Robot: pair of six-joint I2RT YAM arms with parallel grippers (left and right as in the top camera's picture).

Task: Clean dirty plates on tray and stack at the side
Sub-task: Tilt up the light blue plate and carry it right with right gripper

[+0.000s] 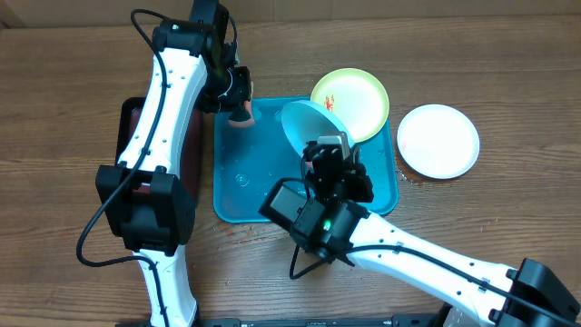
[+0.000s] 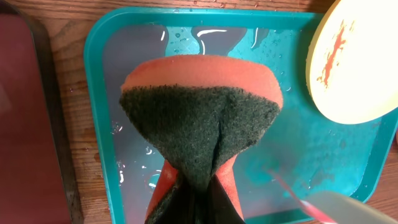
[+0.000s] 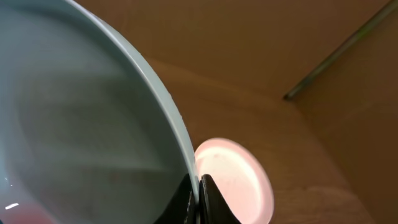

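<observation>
Sponge (image 2: 199,118) over tray (image 2: 93,124), dark red tray (image 2: 25,124) beside

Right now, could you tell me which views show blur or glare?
Overhead: sharp, evenly lit. Left wrist: sponge crisp, white glare streaks on the wet tray, lower-right corner blurred. Right wrist: the close cyan plate is out of focus, the white plate beyond looks pinkish.

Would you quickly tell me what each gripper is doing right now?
Left gripper: closed on the sponge.
Right gripper: closed on the rim of the pale blue plate.
</observation>
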